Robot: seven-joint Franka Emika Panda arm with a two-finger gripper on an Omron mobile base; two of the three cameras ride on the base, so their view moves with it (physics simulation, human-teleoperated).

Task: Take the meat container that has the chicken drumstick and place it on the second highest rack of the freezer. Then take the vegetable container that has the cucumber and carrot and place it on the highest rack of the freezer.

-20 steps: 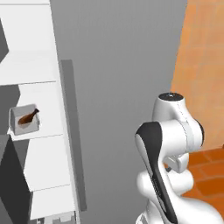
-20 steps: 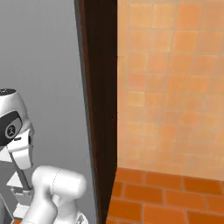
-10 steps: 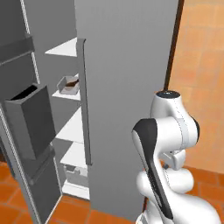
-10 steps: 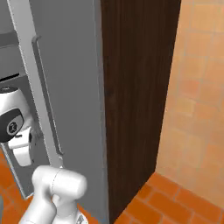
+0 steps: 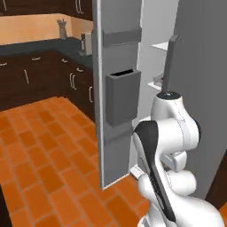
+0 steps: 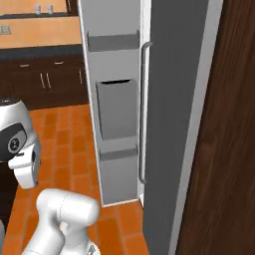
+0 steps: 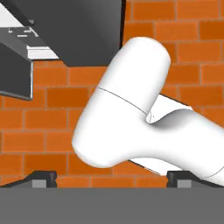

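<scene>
Gripper (image 7: 111, 177) jaws stand spread wide in the hand view, with the two dark fingertips (image 7: 43, 177) far apart at the bottom and nothing between them; the camera looks down at the floor.

Orange tiled floor (image 5: 40, 150) is the largest surface and runs from the robot base to the dark cabinets (image 5: 40, 80) along the far wall. A dark countertop (image 5: 44, 44) tops these cabinets under an orange backsplash (image 5: 31, 26), and small objects on it are too blurred to identify.

The freezer (image 5: 153, 66) stands open. Its door (image 5: 116, 88) is swung out toward the room, edge-on to the left base view, with grey bins (image 5: 122, 97) mounted on its inner face. White shelves (image 5: 162, 44) are partly visible in the white interior behind the door. In the right base view a long grey bar handle (image 6: 143, 114) runs vertically beside the door, next to a tall grey panel (image 6: 174, 114) and a dark wood side panel (image 6: 229, 149).

A small pale shape on a middle shelf may be the meat container (image 5: 158, 83), but it is too obscured to confirm.

No readable writing or labels appear.
</scene>
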